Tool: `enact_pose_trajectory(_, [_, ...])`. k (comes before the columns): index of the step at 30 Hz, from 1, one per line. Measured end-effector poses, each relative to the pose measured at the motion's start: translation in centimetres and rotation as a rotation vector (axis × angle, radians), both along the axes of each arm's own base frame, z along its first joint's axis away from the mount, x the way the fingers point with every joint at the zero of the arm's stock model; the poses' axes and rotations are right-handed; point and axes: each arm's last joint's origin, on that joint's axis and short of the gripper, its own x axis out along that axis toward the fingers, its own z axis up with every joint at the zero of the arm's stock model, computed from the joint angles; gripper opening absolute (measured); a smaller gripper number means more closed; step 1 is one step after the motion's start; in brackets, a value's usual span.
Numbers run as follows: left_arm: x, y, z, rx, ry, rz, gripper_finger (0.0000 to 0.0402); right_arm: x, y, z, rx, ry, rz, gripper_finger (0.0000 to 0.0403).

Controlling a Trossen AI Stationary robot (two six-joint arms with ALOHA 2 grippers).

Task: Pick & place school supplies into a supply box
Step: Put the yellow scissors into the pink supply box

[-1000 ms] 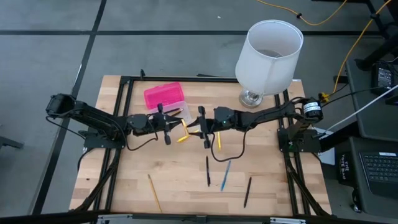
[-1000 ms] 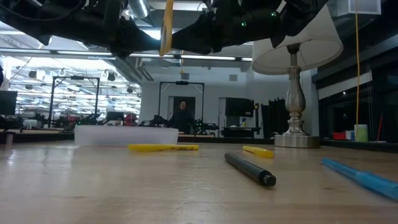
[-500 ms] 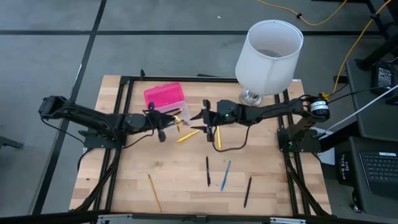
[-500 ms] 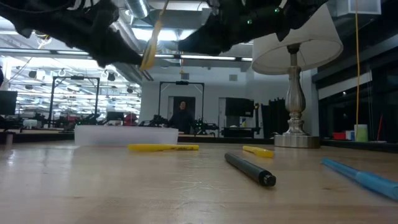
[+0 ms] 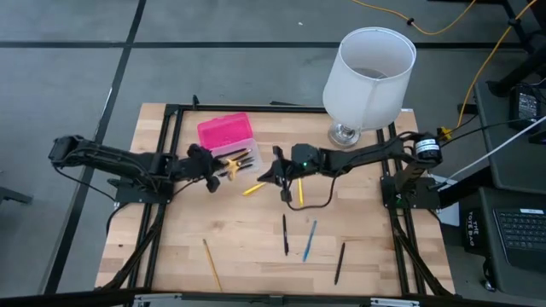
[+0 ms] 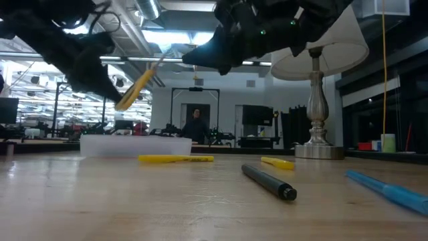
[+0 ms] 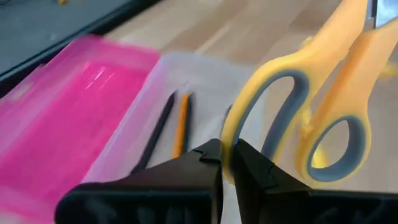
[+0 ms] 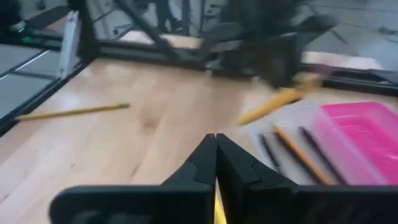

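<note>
The left gripper (image 7: 225,163) is clamped on one loop of the small scissors with yellow-orange, grey-lined handles (image 7: 298,106), its two dark fingers pressed against the plastic. In the high view that gripper (image 5: 215,168) sits left of centre, holding the scissors (image 5: 230,166) over the clear translucent base of the supply box (image 5: 241,157); whether they touch the base cannot be told. In the low view the scissors (image 6: 137,87) hang tilted in the upper left, above the pale box (image 6: 136,144).

The box's hot-pink lid (image 5: 225,131) lies open just above the base in the high view. The left wrist view shows a black pen (image 7: 157,130) and an orange pencil (image 7: 181,124) lying side by side inside the base.

The right gripper (image 5: 279,172) is just right of centre in the high view, fingers closed together and holding nothing. A yellow marker (image 5: 252,188) lies just below and left of it, and another just to its right.

Lower on the wooden table (image 5: 247,247) lie a black pen (image 5: 285,234), a blue pen (image 5: 310,240), another dark pen (image 5: 339,263) and a yellow pencil (image 5: 212,263) at lower left. A white lampshade on a metal base (image 5: 368,68) stands at upper right.
</note>
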Motion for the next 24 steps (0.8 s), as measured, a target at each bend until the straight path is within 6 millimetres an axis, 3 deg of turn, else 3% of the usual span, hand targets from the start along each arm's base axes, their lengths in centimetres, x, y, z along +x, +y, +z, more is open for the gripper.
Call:
enact_pose_trajectory(4, [-0.1, 0.5, 1.2, -0.042, 0.091, 0.040, 0.0007, 0.3, 0.9, -0.8, -0.060, 0.007, -0.011, 0.0006])
enact_pose_trajectory(10, [0.2, 1.5, 2.9, -0.125, 0.191, 0.078, 0.0007, 0.5, 0.9, -0.3, -0.122, -0.056, -0.025, 0.0013])
enact_pose_trajectory(16, [0.4, 3.0, 2.5, -0.285, 0.240, 0.133, 0.0007, 0.7, 0.8, 0.4, -0.209, -0.147, -0.008, 0.0008])
enact_pose_trajectory(24, [0.8, 4.1, 1.1, -0.371, 0.333, 0.196, 0.0008, 0.7, 0.7, 0.7, -0.253, -0.181, 0.008, 0.0006])
